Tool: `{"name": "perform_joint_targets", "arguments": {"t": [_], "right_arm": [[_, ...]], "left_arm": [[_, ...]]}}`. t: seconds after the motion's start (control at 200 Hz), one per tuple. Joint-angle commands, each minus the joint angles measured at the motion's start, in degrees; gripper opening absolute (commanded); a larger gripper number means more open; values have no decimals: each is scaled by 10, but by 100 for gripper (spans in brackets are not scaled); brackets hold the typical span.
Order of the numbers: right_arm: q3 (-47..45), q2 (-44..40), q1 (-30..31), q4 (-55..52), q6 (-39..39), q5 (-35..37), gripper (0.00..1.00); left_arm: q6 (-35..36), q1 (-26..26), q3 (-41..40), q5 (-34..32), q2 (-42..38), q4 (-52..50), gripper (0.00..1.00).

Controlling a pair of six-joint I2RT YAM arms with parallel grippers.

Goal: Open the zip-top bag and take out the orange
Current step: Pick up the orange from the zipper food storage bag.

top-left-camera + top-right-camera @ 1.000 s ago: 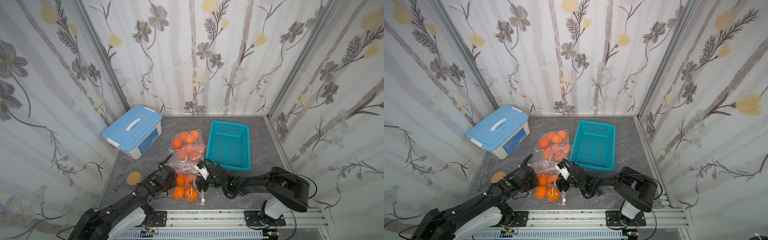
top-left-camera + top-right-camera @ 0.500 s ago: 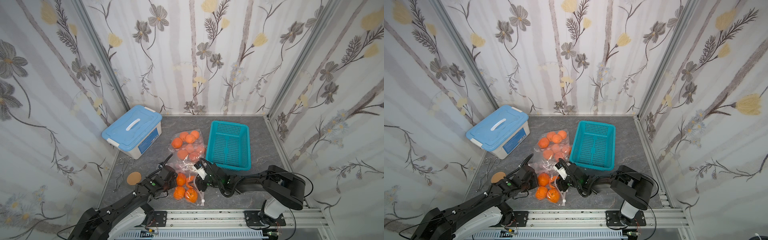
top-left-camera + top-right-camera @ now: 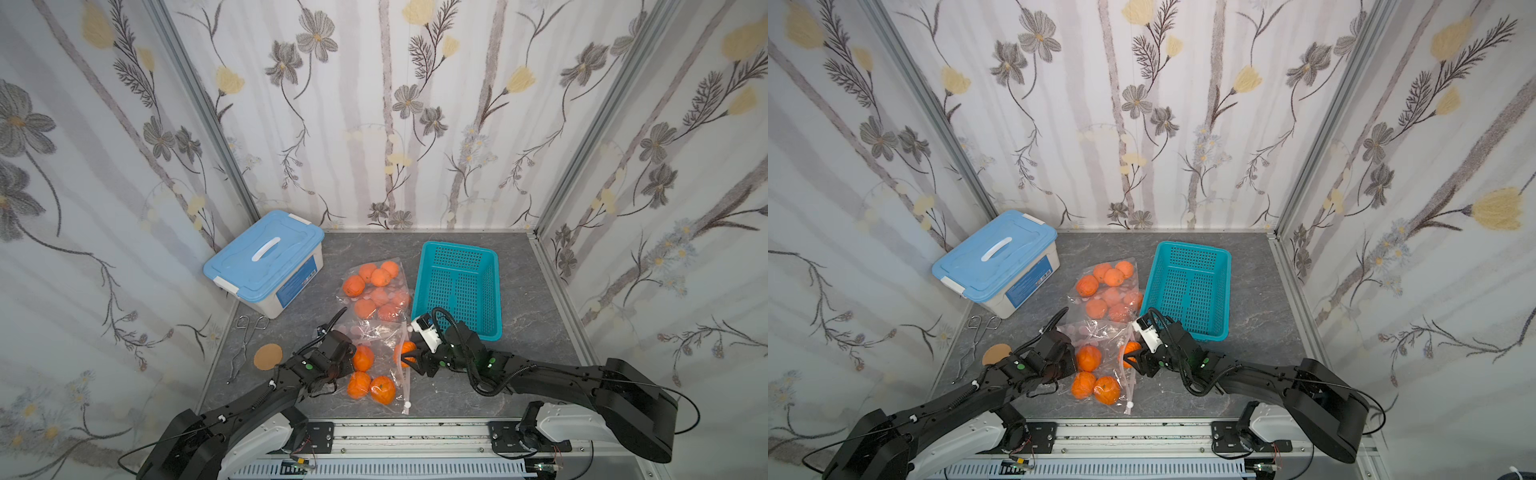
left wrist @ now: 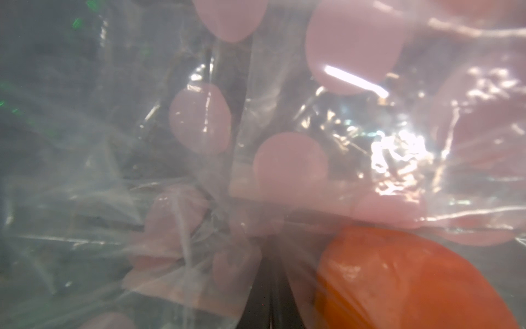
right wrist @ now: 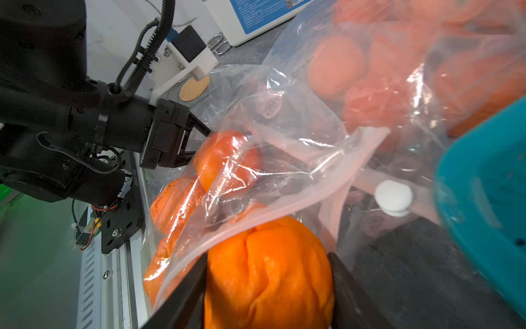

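Note:
The zip-top bag [image 3: 376, 336], clear with pink dots, lies at the table's near middle with its pink zip strip open toward the right. Inside it are three oranges [image 3: 363, 358], with a fourth at its mouth. My left gripper [image 3: 347, 359] is shut on the bag's left edge; its wrist view shows crumpled plastic [image 4: 199, 199] pinched between the dark fingers and an orange [image 4: 398, 279] beside them. My right gripper [image 5: 267, 265] is shut on the orange [image 5: 267, 284] at the bag's mouth, which both top views show [image 3: 1130, 349]. A white zip slider [image 5: 393, 196] sits just beyond it.
A second bag [image 3: 376, 286] with several oranges lies just behind the first. A teal basket [image 3: 459, 286] stands to the right, a blue-lidded box [image 3: 266, 257] at the back left. Metal tongs [image 3: 243, 345] and a round cork coaster [image 3: 268, 357] lie at the left.
My right gripper's jaws have narrowed onto the orange at the bag's mouth. The left gripper has stayed shut on the bag in the same place.

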Motion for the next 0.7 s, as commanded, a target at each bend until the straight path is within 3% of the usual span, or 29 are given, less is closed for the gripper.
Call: {"name": "perform_joint_targets", "arguments": {"t": [0.0,0.165,0.33,0.495,0.699], "right_arm": [[-9,-54,-28,-37,3,16,49],[16,-131,-87,-90,-5,54,48],[84,-125,-214,-117,-3,94,50],[205,25,-324,-126,30,84,47],[397,253,-343,-169,39,91,45]], "left_arm": [[2,2,-2,-2,2,16,0],[3,3,-1,-1,2,19,0],[5,3,-1,2,0,18,0],[5,5,-3,2,-5,16,0],[5,6,-3,1,-12,8,0]]}}
